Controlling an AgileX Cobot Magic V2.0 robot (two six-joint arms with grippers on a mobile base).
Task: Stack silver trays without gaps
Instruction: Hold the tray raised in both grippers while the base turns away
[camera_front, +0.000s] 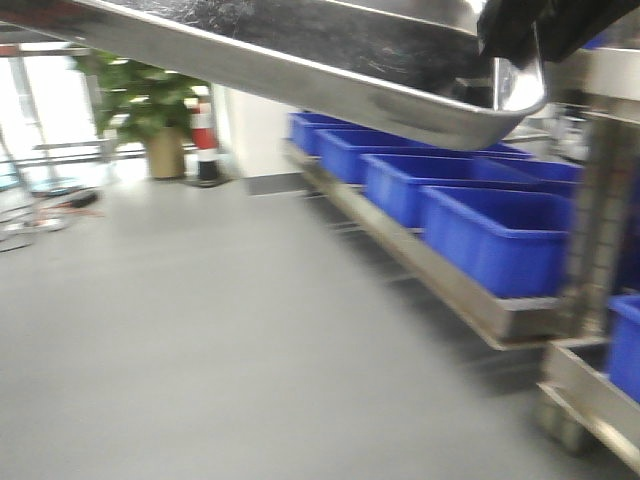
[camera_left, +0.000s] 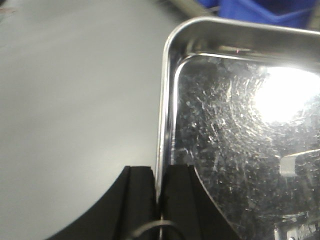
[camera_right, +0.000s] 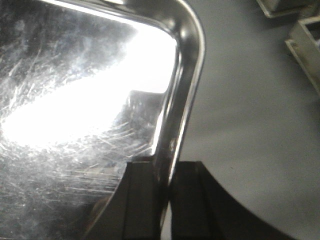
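Note:
One silver tray (camera_front: 330, 60) hangs in the air across the top of the front view, held above the grey floor and tilted down to the right. My left gripper (camera_left: 160, 172) is shut on the tray's (camera_left: 240, 125) left rim, one black finger outside and one inside. At the other side, my right gripper (camera_right: 165, 167) is shut on the right rim of the tray (camera_right: 75, 115), near its rounded far corner. Its scratched, shiny bottom throws back a bright glare. In the front view the right gripper (camera_front: 520, 35) shows only as a dark shape at the tray's right end.
A low steel shelf (camera_front: 450, 290) along the right carries several blue plastic bins (camera_front: 490, 235). A steel rack post (camera_front: 595, 220) stands at the far right with another blue bin (camera_front: 625, 345) below. A potted plant (camera_front: 150, 110) and a striped cone (camera_front: 205, 140) stand far left.

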